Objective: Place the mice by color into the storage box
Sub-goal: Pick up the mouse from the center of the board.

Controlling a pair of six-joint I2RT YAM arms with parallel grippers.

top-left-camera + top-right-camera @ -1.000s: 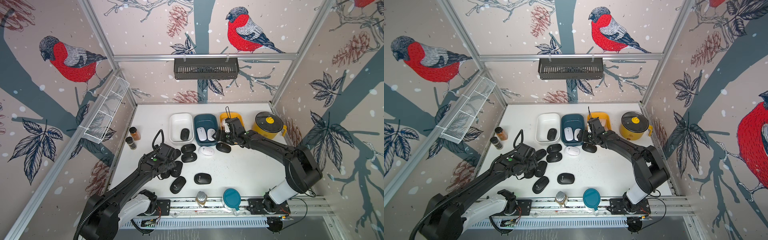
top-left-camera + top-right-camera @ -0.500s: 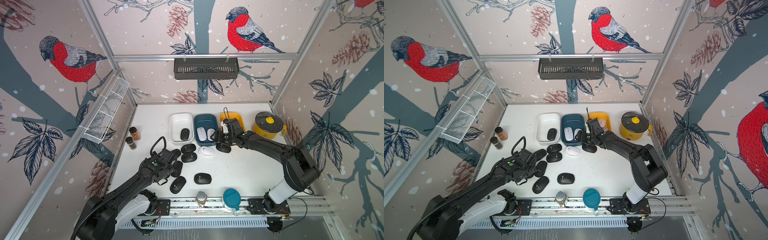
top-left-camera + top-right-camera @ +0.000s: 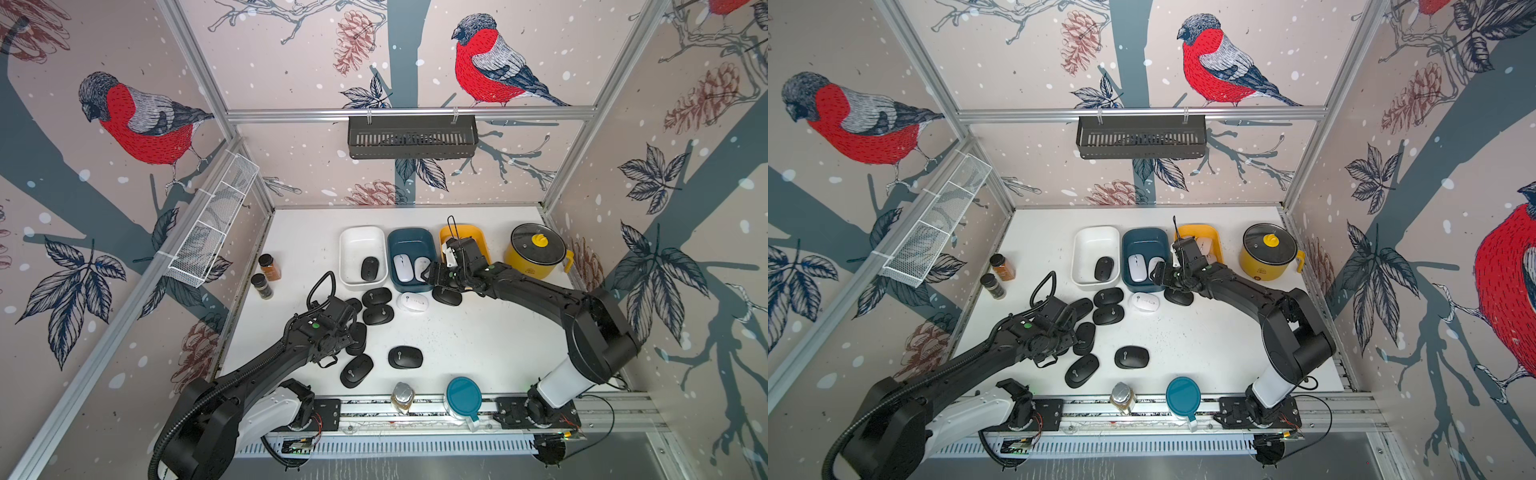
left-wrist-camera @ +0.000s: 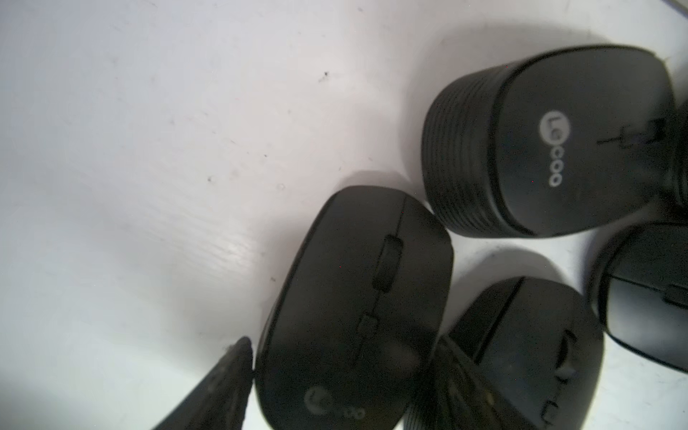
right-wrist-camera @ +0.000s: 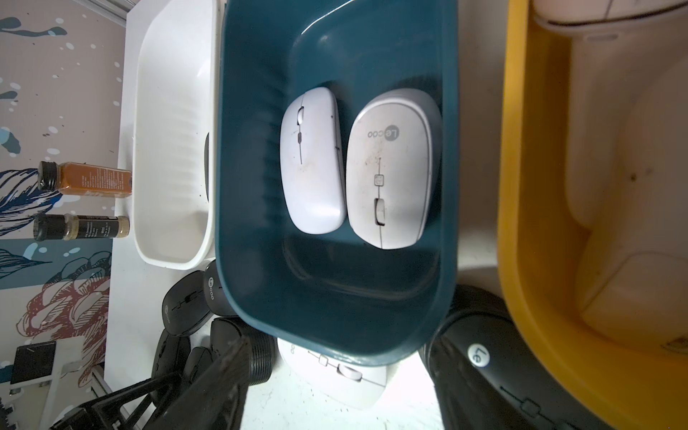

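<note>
Here, black mice (image 3: 377,314) clustered leftward, table (image 3: 490,332) centre open

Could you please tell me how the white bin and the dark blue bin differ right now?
The white bin holds one mouse, the dark blue bin two mice. The white bin's mouse is black; the dark blue bin's mice are white. Both are open rounded tubs, side by side.

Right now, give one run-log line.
left gripper: at black mouse | right gripper: open, at teal bin | white mouse: on table
</note>
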